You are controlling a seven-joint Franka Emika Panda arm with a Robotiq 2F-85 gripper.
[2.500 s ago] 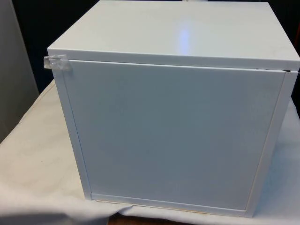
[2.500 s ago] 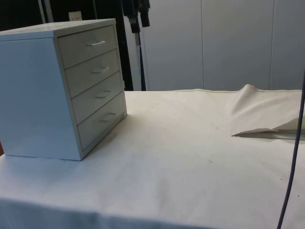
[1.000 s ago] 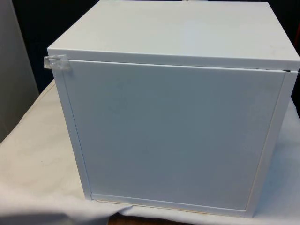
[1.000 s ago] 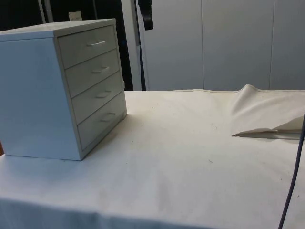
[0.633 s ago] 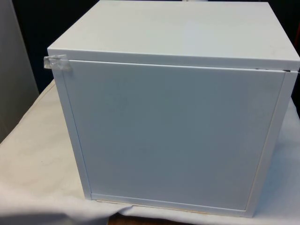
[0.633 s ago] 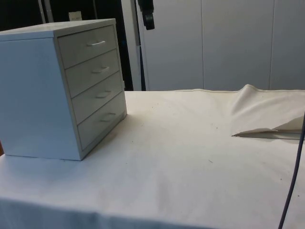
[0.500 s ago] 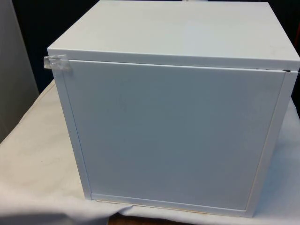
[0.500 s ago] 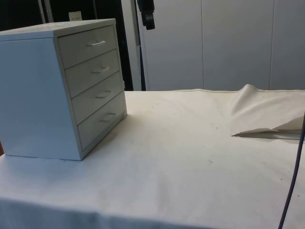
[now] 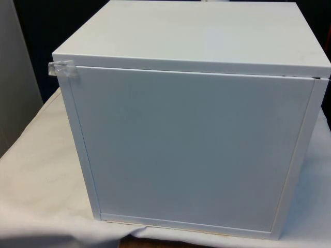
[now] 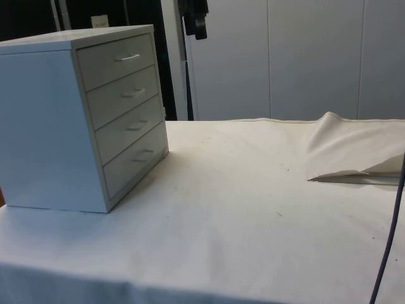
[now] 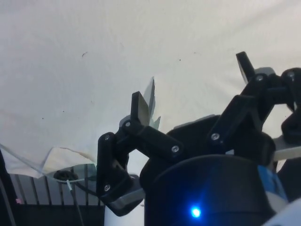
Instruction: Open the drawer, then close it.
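A white chest of drawers [image 10: 63, 126] stands at one end of the table, its several drawers all shut, each with a small white handle; the top drawer [image 10: 117, 61] sits just under the lid. In the front view the chest [image 9: 191, 150] turns its plain back panel to the camera. My gripper [image 10: 197, 24] hangs high above the table, up beyond the chest's drawer side and well apart from it. In the wrist view the gripper [image 11: 192, 84] is open, its black fingers [image 11: 139, 107] spread wide over bare cloth with nothing between them.
White cloth [image 10: 240, 209] covers the table in front of the drawers. A raised fold of cloth [image 10: 354, 149] lies at the far side. A black cable [image 10: 387, 240] hangs at the side view's edge. A scrap of clear tape [image 9: 62, 68] sticks to the chest's back corner.
In the side view the gripper has shifted a little away from the chest at the same height and turned clearly. The drawers stay shut.
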